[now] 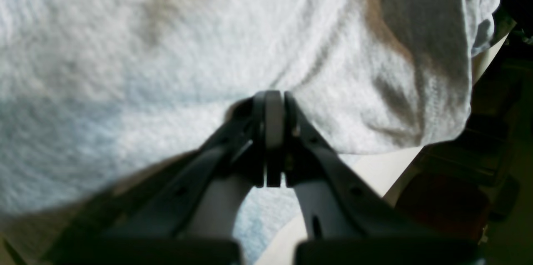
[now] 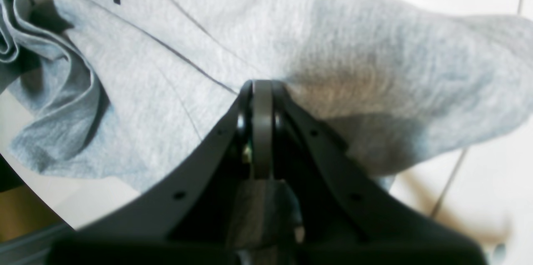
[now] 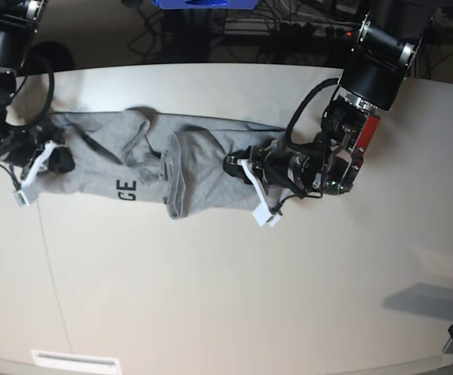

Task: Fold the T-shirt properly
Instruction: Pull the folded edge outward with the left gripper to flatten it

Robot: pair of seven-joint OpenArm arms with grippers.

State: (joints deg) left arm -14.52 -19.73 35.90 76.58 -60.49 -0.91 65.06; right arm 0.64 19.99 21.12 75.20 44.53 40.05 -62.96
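The T-shirt [image 3: 144,168] lay stretched across the far half of the table [image 3: 211,289] as a long, rumpled band, with a thick doubled ridge near its middle and black letters showing on its near side. The left gripper [image 1: 273,102] had its jaws pressed together, pinching the shirt's edge at 1 end; the cloth fanned out from the pinch in soft creases. The right gripper [image 2: 262,90] was likewise clamped shut on grey fabric at the opposite end, with a bunched wad of folds [image 2: 37,48] hanging beside it near the lettering. The main risk looked to be that each pinch held only 1 layer or a loose fold rather than a true corner, so any lift would probably drag the shirt up lopsided and deepen the middle ridge instead of flattening it. With both arms pulling apart, too much tension could slip the fabric out of 1 jaw, dropping that end in a heap. The bunching by the right gripper might also get trapped inside the next fold, leaving a lumpy, crooked result.
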